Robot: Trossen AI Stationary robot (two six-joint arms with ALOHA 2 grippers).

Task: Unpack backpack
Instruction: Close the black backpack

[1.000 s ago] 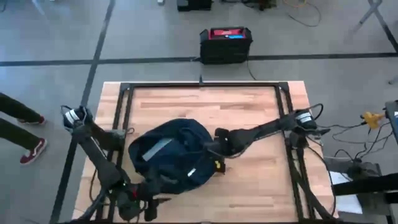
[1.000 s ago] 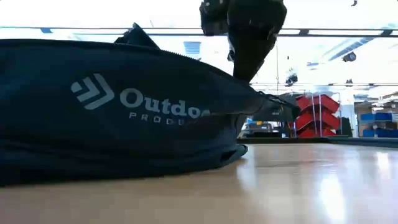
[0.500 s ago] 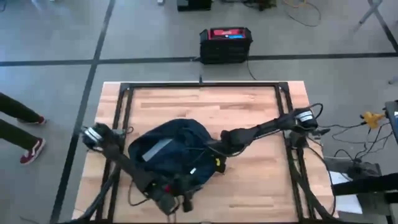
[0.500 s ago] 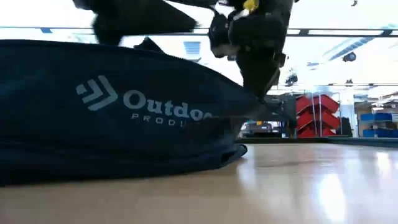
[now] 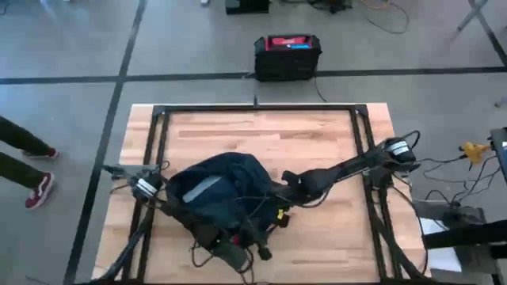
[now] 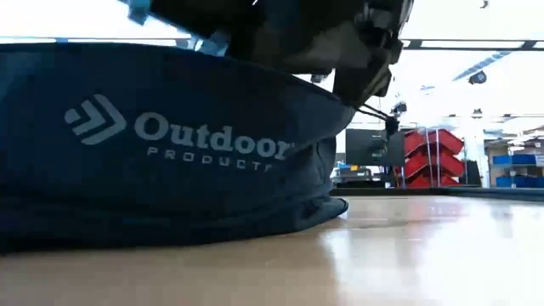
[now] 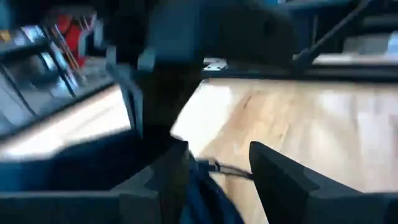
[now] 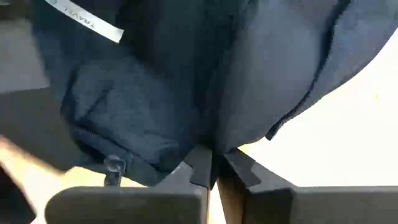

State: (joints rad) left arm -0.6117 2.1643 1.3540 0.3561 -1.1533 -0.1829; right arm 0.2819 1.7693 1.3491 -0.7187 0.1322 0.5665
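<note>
While the backpack (image 5: 214, 194) lies on the wooden table (image 5: 317, 131), the right gripper (image 8: 214, 165) pinches its fabric and the left gripper (image 7: 217, 168) gapes.

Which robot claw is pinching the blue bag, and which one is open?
The right gripper is pinching the backpack: its fingers are squeezed together on the fabric. The left gripper differs, showing a wide gap between its fingers.

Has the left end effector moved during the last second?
Yes. In the high view the left end effector has swung rightward along the table's near edge, from near the left frame rail to below the backpack.
</note>
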